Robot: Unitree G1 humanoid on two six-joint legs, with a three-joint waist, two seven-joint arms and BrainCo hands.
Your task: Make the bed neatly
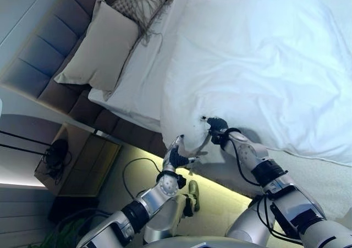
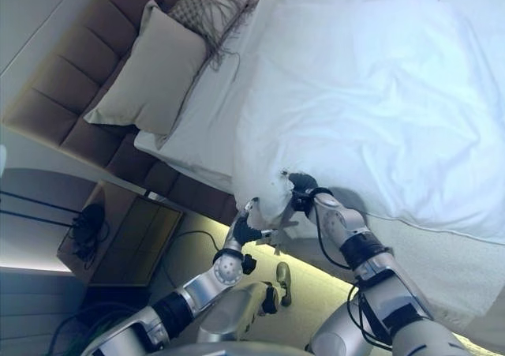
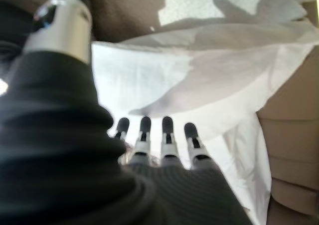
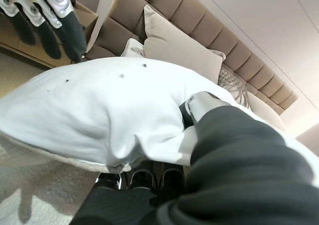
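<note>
Step in hand, by my read: getting hold of the white duvet (image 1: 258, 66) at its near corner, bedside, ready to pull it up toward the headboard (image 1: 49, 55). Duvet lay bunched over most of the bed, corner hanging off the side edge above the floor.

Right hand (image 1: 215, 128) had its fingers curled round that corner, cloth wrapped over them in the rt wrist view. Left hand (image 1: 177, 155) sat just below the corner, fingers straight, tips up at the underside of the cloth, holding nothing.

Next move prob. calls for the left hand to close on the edge a bit along from the right, then both draw the duvet flat & square toward the pillows.

Count: 1 duvet, 2 beige pillows (image 1: 102, 47), 1 fringed cushion (image 1: 140, 3) at the head, 1 nightstand (image 1: 82, 163) beside the bed.
</note>
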